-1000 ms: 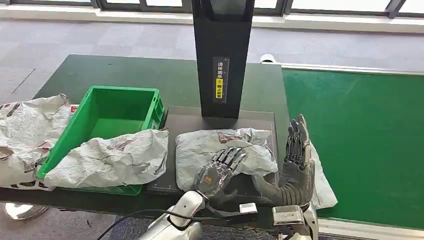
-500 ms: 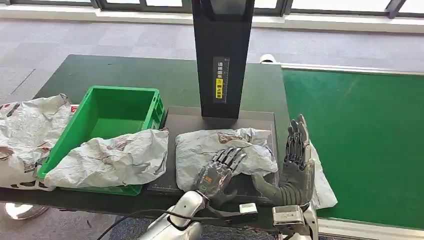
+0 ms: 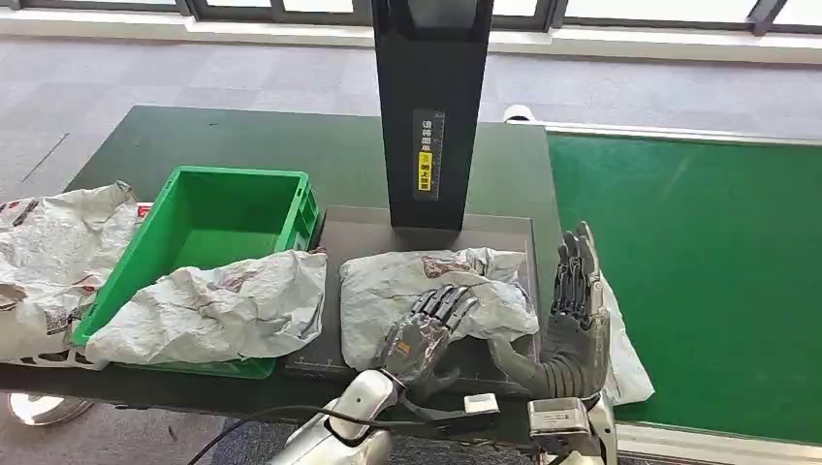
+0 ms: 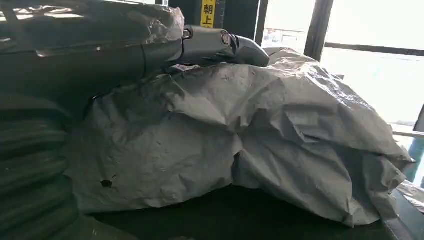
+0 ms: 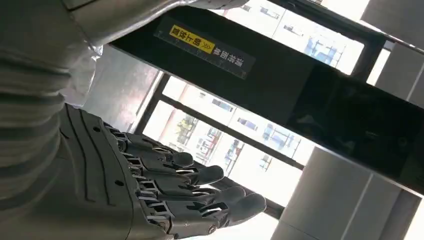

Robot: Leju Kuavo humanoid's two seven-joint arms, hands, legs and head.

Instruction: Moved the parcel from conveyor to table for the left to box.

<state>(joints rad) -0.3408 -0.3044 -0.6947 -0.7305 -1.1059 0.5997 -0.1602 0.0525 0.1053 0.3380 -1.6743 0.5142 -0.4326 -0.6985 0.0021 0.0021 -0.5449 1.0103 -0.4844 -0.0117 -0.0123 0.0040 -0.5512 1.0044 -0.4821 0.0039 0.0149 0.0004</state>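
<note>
While the left hand (image 3: 425,334) rests palm-down on the parcel (image 3: 436,291), fingers spread flat over the crumpled grey wrap, it seems to press rather than grip; the wrist view is too close to be sure. Right hand (image 3: 574,291) stands edge-up at the parcel's right side, fingers straight and together, holding nothing. Parcel lies on the dark mat (image 3: 359,232) on the desk (image 3: 242,140), before the black post (image 3: 429,116). Left of it, a green bin (image 3: 208,208) with another bag (image 3: 218,305) draped over its near rim. Conveyor (image 3: 698,271) to the right.
</note>
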